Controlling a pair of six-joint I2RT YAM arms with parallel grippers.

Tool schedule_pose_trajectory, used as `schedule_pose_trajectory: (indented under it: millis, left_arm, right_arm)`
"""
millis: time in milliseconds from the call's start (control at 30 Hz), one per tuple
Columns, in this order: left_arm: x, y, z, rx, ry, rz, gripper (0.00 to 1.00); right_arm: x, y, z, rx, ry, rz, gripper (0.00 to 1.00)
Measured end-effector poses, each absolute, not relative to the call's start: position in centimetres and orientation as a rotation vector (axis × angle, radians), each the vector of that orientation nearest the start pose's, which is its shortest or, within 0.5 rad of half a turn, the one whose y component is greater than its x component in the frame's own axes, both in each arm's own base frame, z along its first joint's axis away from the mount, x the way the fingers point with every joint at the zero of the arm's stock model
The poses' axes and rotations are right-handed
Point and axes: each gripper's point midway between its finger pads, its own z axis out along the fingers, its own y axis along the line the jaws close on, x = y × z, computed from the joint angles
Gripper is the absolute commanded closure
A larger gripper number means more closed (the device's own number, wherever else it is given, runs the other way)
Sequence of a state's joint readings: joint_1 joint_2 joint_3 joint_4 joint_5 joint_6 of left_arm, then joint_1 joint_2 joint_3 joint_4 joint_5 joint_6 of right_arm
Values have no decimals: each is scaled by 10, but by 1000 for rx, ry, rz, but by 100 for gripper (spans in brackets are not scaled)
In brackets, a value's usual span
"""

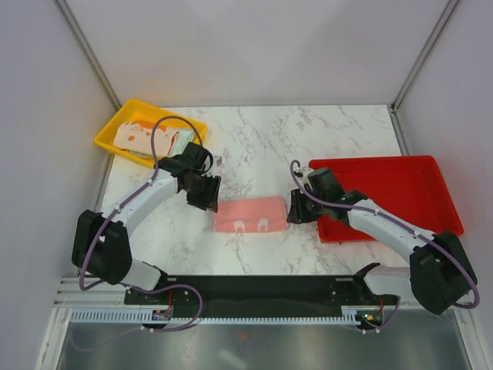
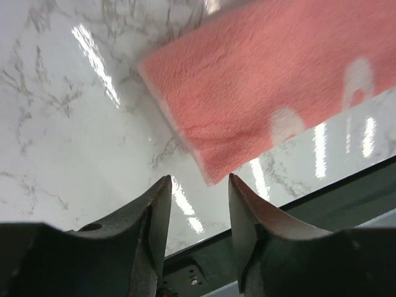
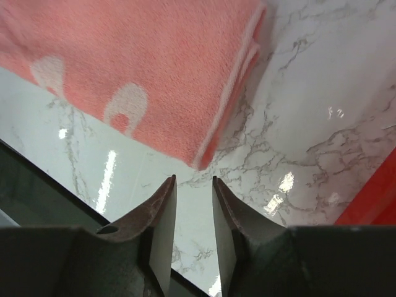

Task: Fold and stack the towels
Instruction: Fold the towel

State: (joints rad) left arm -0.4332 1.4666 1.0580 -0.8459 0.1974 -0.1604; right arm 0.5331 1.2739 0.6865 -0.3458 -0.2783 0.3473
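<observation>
Left end effector (image 2: pixel 199 207), right end effector (image 3: pixel 193 210) flank pink towel (image 1: pixel 248 214) (jaws apart).

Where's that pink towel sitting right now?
From overhead, the pink towel lies folded on the marble table near its front edge, between the left gripper and the right gripper, just left of the red tray.

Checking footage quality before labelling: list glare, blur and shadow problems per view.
Top view: even light, faint shadows, pink towel sharp. Left wrist view: bright glare streaks on the marble table, towel's far edge blurred. Right wrist view: small glare spots on the table, towel crisp.
</observation>
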Motion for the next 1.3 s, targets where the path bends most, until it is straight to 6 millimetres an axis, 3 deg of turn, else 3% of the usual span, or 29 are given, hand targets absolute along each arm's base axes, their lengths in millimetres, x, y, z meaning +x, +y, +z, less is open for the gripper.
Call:
schedule_pose_trajectory:
  millis: [133,233,367,533,633,767,900,1067,1167,1300]
  left_arm:
    - [256,-178,128,375,2678,-556,52]
    - [257,-199,138,347,2594,-717,54]
    - [241,-202,102,286,2657,-781,56]
    - [219,-184,51,189,2799,-687,56]
    - [220,-179,46,168,2808,-639,55]
    - [232,-176,54,156,2779,-586,54]
    - [252,-183,84,163,2683,-604,53]
    - [244,-202,119,207,2546,-791,53]
    - [231,-204,106,207,2556,-841,55]
    - [208,-188,57,148,2703,-766,57]
  right_arm:
    - [235,212,107,-342,2477,732,71]
    - [245,225,120,-333,2431,771,73]
    - [247,238,98,-313,2470,792,74]
    - [234,233,46,-262,2595,752,71]
    - [230,228,33,-248,2634,717,71]
    - [234,229,39,-240,2608,713,71]
    - [235,234,58,-235,2549,748,70]
    - [230,246,76,-247,2495,811,70]
    - [225,249,71,-246,2499,826,70]
    - [212,244,51,-228,2545,815,70]
